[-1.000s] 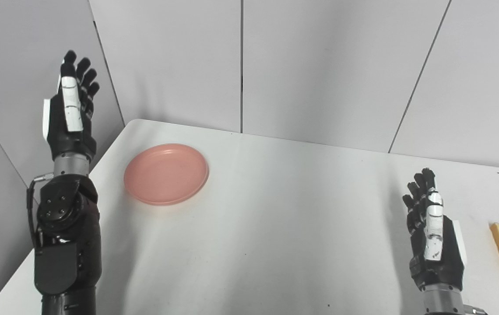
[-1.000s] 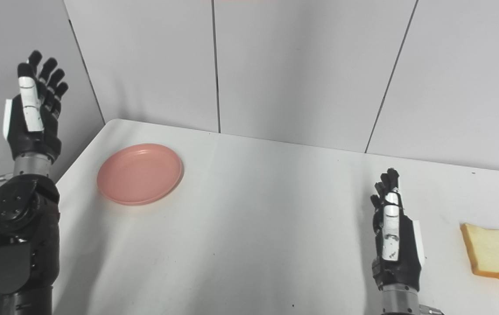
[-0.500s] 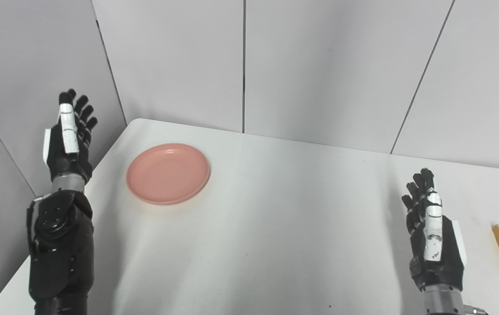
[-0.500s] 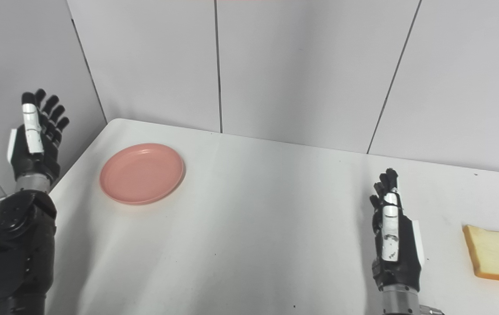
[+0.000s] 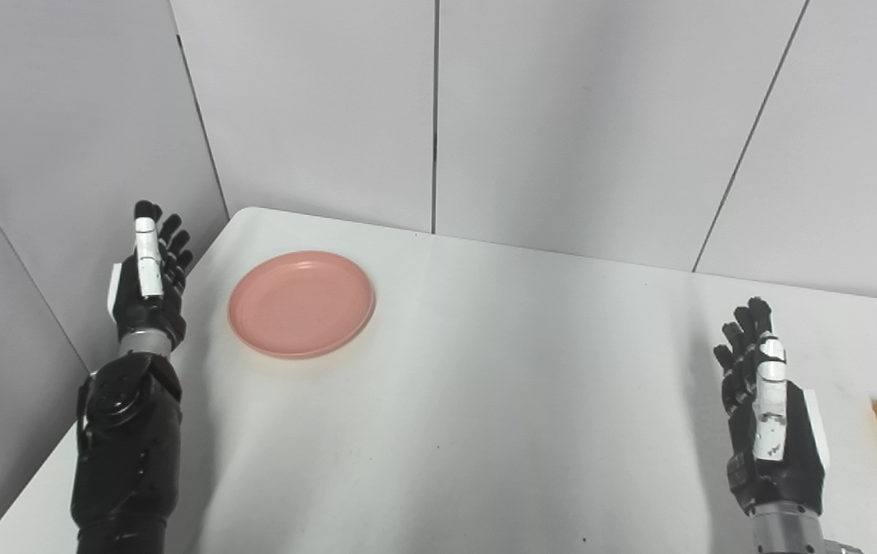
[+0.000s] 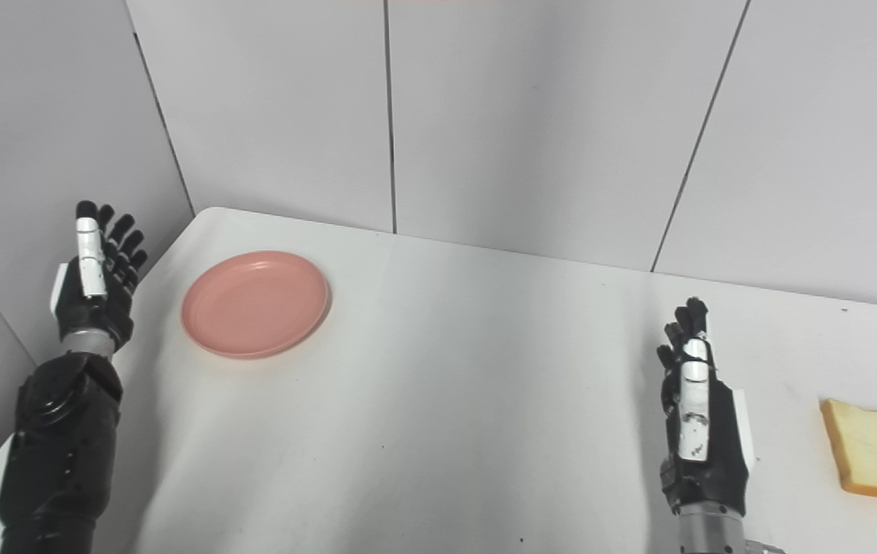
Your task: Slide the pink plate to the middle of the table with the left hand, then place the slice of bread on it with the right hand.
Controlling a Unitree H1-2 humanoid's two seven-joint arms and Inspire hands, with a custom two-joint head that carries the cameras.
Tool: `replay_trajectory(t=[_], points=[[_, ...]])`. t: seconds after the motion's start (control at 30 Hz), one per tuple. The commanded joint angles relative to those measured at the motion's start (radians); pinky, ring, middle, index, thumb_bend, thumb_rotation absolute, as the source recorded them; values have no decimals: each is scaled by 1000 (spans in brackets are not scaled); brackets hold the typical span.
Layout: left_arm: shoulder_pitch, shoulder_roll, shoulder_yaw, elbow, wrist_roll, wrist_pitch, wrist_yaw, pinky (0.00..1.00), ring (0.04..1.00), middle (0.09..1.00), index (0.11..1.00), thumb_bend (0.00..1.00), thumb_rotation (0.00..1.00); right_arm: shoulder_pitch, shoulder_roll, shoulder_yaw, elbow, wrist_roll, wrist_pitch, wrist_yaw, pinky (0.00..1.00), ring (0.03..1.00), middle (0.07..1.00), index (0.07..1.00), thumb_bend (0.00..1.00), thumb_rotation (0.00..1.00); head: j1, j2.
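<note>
One pink plate (image 5: 301,303) lies on one white table (image 5: 485,400) — at about ten o'clock from the table's middle. One slice of bread (image 6: 875,452) lies at about four o'clock, cut by the picture's edge in the left eye view. Two robot hands are in view — the left hand (image 5: 148,288) at nine o'clock, the right hand (image 5: 769,431) at five o'clock, each holding nothing, fingers extended.
</note>
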Motion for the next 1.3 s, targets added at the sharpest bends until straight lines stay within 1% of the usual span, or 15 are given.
replay_trajectory(t=[0.0,0.13,0.27,0.33,0.47,0.6,0.83,0.97,1.0,1.07,1.1,1.23,1.27], points=[[-47,36,-8,-7,-4,-32,-14,981,961,961,963,778,942,-18,-3,1,-34,4,-14,8,1000,1000,1000,1000,288,1000,-1,1],[-50,36,-13,32,-10,-26,-16,986,963,963,964,767,936,-17,-1,0,-42,2,-8,3,1000,1000,1000,1000,290,1000,-5,8],[-53,34,-14,78,-14,-44,-25,999,972,973,975,769,932,-16,3,-1,-47,10,-7,4,1000,1000,1000,1000,291,1000,-6,10],[-56,38,-20,104,-3,-49,-21,969,955,959,959,777,931,-16,5,-1,-51,11,-1,2,1000,1000,1000,1000,291,1000,-6,11],[-65,41,-24,153,-10,-59,-31,974,954,956,952,782,945,-16,4,3,-61,-8,5,-4,1000,1000,1000,1000,283,1000,-8,13],[-69,41,-26,193,-15,-74,-37,962,948,951,964,774,935,-17,2,3,-58,0,-2,3,1000,1000,1000,1000,286,1000,-9,15],[-79,34,-39,268,-8,-117,-30,926,946,943,949,755,935,-18,2,5,-67,-14,7,-3,1000,1000,1000,1000,281,1000,-11,20],[-85,31,-46,317,-17,-143,-46,939,953,946,948,763,930,-19,2,4,-64,-10,2,0,1000,1000,1000,1000,282,1000,-16,24],[-87,30,-47,325,-20,-143,-49,945,955,947,951,766,925,-20,2,4,-63,-8,0,1,1000,1000,1000,1000,284,1000,-16,24],[-85,20,-48,310,-25,-122,-42,948,952,947,952,762,921,-19,2,6,-64,-11,0,-1,1000,1000,1000,1000,291,1000,-20,26],[-81,20,-59,305,-20,-119,-51,968,962,959,964,765,942,-19,6,5,-68,-10,7,-4,1000,1000,1000,1000,296,1000,-23,28],[-72,19,-95,305,-11,-119,-82,986,971,971,979,777,972,-20,11,5,-76,-9,18,-10,1000,1000,1000,1000,295,1000,-29,33],[-70,15,-102,301,-17,-111,-92,972,959,958,969,768,946,-20,12,5,-76,-9,18,-10,1000,1000,1000,1000,297,1000,-30,33]])
